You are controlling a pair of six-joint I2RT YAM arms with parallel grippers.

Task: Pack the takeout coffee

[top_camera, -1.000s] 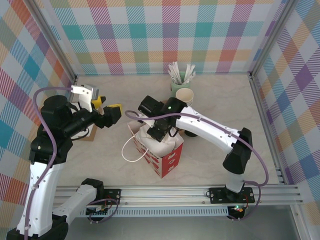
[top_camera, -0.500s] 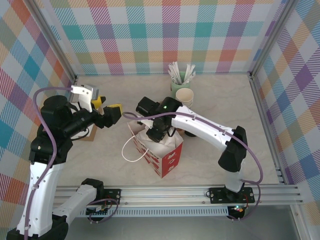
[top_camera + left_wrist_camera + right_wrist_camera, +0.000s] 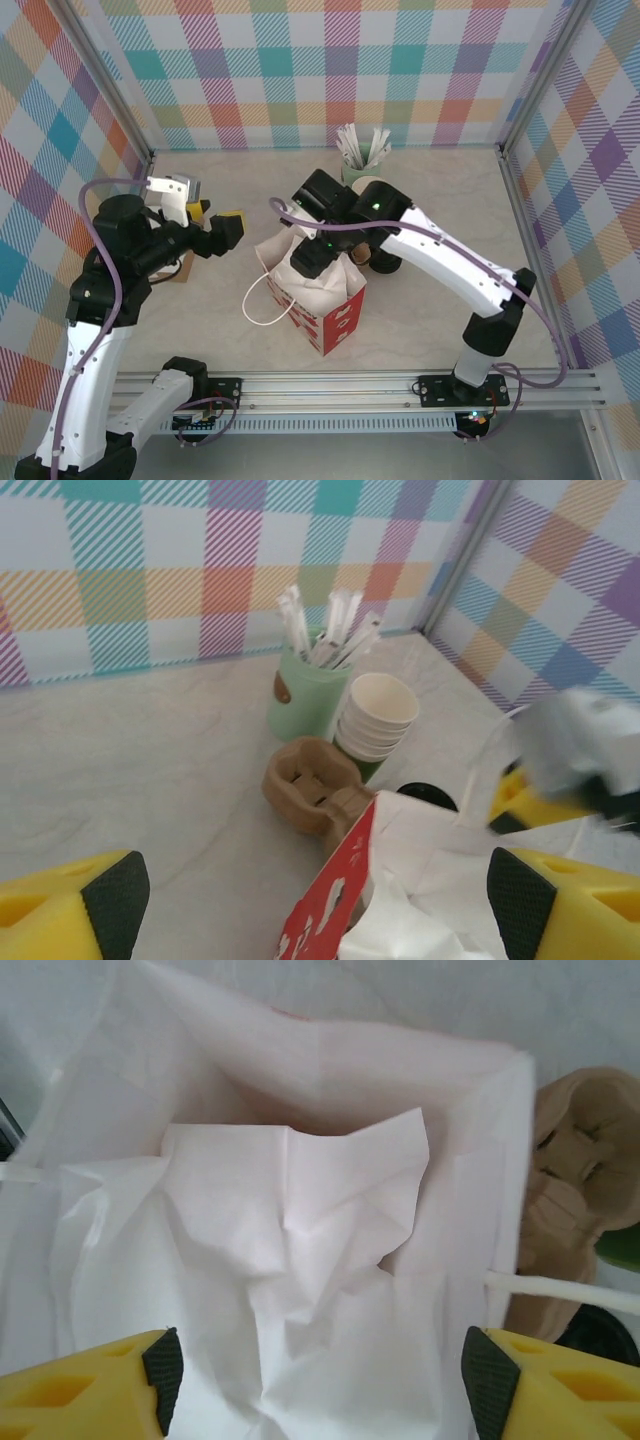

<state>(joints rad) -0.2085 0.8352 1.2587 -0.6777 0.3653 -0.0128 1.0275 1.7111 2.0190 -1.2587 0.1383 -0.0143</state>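
Right gripper [image 3: 325, 1385] wide, empty, mid-frame over crumpled white tissue [image 3: 300, 1260] in red-white paper bag [image 3: 335, 320]: probably padding. Left gripper [image 3: 315, 895] wide, empty, parked clear.

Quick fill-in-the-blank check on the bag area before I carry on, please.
1. The right tool hangs above the bag with its jaws ____.
2. The bag holds crumpled white ____.
3. The white stirrers stand in a pale ____ pot.
Missing words: open; paper; green.
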